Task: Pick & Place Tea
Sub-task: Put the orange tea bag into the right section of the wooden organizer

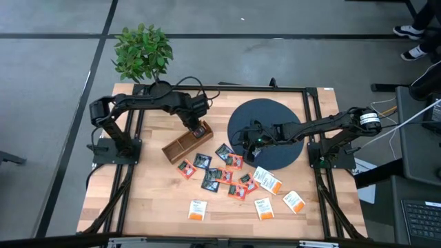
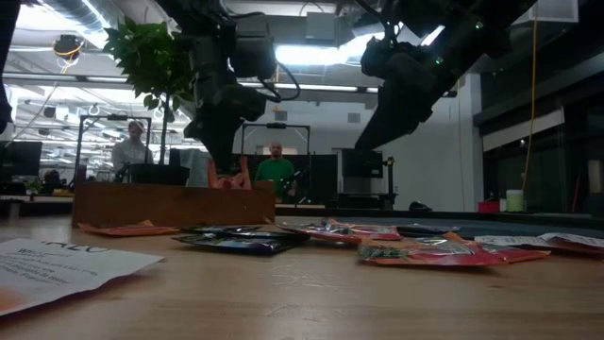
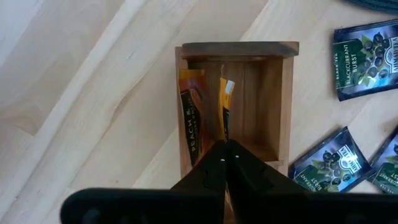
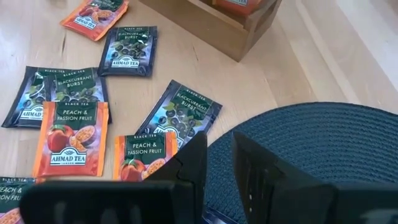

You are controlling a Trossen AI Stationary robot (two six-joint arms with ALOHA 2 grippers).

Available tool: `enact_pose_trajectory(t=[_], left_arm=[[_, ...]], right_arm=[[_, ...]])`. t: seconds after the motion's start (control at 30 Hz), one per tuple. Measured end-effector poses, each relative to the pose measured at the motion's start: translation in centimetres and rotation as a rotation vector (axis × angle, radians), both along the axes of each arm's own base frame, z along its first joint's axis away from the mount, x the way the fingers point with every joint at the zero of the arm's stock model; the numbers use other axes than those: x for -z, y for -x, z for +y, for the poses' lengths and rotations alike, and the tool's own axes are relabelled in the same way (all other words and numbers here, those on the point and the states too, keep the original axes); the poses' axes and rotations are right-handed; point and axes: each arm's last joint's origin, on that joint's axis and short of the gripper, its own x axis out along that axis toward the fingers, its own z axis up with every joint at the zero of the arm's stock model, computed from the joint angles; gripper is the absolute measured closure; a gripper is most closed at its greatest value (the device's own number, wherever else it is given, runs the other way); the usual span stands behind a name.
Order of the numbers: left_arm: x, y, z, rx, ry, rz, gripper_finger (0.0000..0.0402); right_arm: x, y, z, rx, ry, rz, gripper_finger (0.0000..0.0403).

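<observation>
I am putting tea into the wooden box [image 1: 187, 143]. My left gripper [image 3: 224, 148] is right above the end pocket of the box, and its fingers are pinched tight on an orange tea bag [image 3: 226, 102] that stands on its edge inside that pocket. Another orange bag [image 3: 191, 115] already leans just beside it in the same pocket. I think my next job is to let go and lift straight up, so the bag stays in.

My right gripper [image 4: 219, 158] waits beside the box, over the edge of the dark round mat [image 1: 265, 132], fingers a little apart and holding nothing. Many more tea bags [image 1: 219, 176] lie on the table near the box.
</observation>
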Motion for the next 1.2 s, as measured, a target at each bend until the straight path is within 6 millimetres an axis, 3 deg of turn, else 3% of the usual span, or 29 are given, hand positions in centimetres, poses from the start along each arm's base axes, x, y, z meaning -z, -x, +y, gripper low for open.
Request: enact_pose_trajectory(t=[0.3,0.83,1.0,1.2], left_arm=[[0.0,0.0,0.0,-0.012,-0.07,0.026,0.0394],[-0.2,-0.3,-0.8,0.035,-0.078,0.026,0.0343],[-2.1,-1.6,-1.8,0.127,-0.123,-0.032,0.0347],[-5.8,-3.7,-4.3,0.27,-0.226,-0.135,0.0343]], right_arm=[[0.0,0.0,0.0,0.0,0.0,-0.004,0.0324],[0.0,0.0,0.0,-0.002,0.001,-0.003,0.0325],[0.0,0.0,0.0,0.001,-0.002,0.001,0.0325],[0.4,0.5,0.0,0.055,-0.056,0.053,0.0325]])
